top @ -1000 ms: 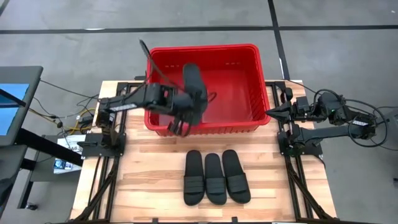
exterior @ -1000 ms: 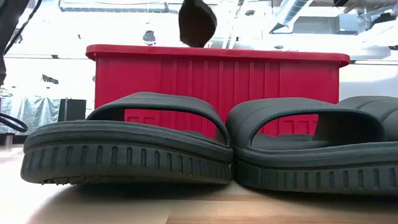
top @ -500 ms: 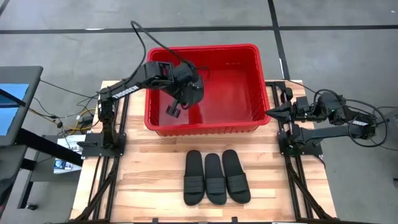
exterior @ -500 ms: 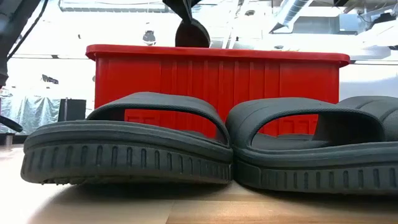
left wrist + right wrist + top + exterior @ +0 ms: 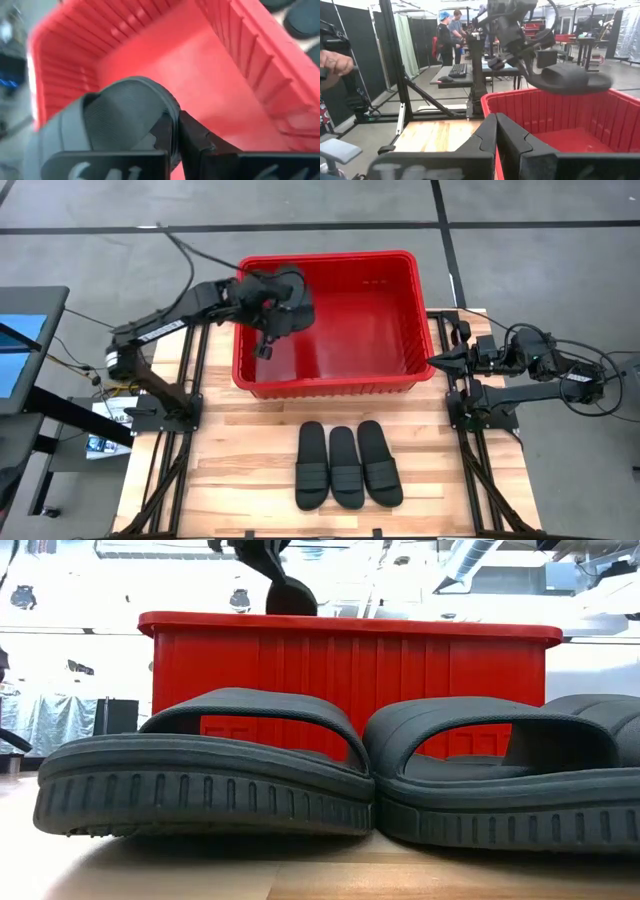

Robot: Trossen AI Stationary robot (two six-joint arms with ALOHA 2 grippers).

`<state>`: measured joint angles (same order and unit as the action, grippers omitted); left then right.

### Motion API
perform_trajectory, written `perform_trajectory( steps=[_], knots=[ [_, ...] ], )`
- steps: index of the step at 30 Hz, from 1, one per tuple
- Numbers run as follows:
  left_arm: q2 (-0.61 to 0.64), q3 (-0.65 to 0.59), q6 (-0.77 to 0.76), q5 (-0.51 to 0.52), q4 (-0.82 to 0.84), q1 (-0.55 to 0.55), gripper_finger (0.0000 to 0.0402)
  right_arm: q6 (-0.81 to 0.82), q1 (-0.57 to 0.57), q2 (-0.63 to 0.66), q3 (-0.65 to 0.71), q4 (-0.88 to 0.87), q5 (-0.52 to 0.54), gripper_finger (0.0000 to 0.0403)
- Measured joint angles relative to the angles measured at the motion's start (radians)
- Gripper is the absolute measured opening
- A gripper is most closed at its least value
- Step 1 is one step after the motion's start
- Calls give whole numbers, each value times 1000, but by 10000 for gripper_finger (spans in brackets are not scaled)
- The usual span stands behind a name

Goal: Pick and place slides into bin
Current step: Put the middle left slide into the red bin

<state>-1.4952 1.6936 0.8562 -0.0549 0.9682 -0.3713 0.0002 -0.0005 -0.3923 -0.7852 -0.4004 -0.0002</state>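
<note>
My left gripper is over the left part of the red bin and is shut on one black slide. This slide shows roughly level above the bin's rim in the right wrist view, and its end shows over the rim in the low view. Three more black slides lie side by side on their soles on the wooden table, near the front. My right gripper waits shut and empty at the table's right edge, beside the bin. My left gripper pinches the slide at the rim of one end between its two fingers. The fingers come from above, slanting down. The slide is lifted clear over the bin's inside, roughly level, reaching out from the fingers.
The bin's bare red floor lies under the held slide. The arm frames stand at the table's left and right edges. People and desks show in the room beyond the table.
My left gripper has carried the slide from above the bin's near wall toward the far left, over the bin's inside, turning as it went. The slide has stayed at about the same height. The three slides on the table have stayed put.
</note>
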Motion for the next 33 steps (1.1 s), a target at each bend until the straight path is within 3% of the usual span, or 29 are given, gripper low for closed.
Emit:
perform_trajectory(
  steps=[8, 14, 20, 33],
  knots=[
    [69, -249, 81, -163, -223, -95, 0, 0, 0, 0, 0, 0, 0, 0],
    [69, -371, 134, -209, -339, -148, 0, 0, 0, 0, 0, 0, 0, 0],
    [68, -436, 164, -300, -390, -185, 0, 0, 0, 0, 0, 0, 0, 0],
    [-4, -439, 209, -307, -354, -192, 0, 0, 0, 0, 0, 0, -1, 0]
  ],
)
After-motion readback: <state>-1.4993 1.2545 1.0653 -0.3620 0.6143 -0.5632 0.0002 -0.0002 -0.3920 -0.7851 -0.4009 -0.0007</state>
